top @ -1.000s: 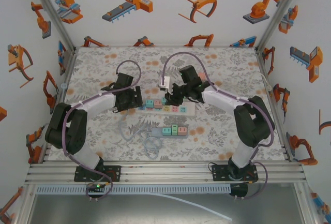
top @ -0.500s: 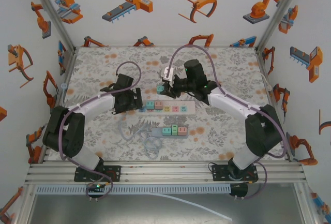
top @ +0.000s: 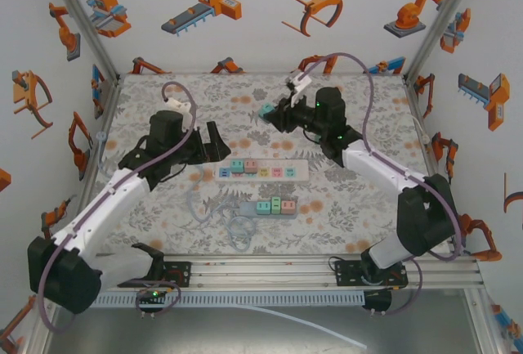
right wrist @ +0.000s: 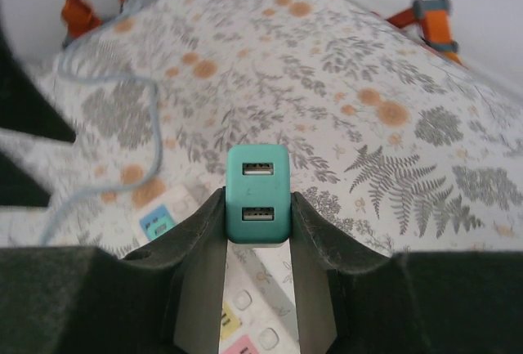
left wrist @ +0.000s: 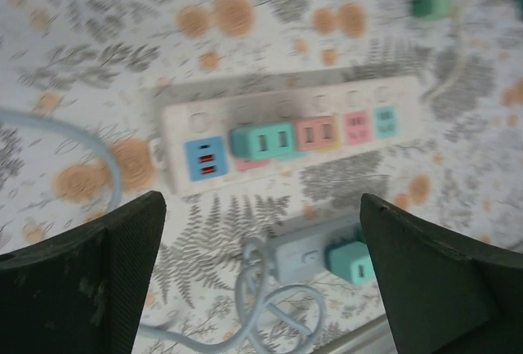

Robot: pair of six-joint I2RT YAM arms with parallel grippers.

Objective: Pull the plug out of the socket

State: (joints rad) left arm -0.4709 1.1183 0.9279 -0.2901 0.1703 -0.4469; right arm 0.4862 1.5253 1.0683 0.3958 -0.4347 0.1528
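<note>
Plug (right wrist: 257, 193) sits pinched lengthwise in our right gripper (right wrist: 257, 204), clear above and beyond the power strip (top: 263, 169), while our left gripper (left wrist: 261, 207), spread wide, hovers nearer the strip's left end.

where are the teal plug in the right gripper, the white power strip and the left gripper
teal plug (right wrist: 257, 192), right wrist view, its port face
white power strip (left wrist: 175, 125), left wrist view, bare left end
left gripper (left wrist: 261, 207), left wrist view, midway between fingertips
</note>
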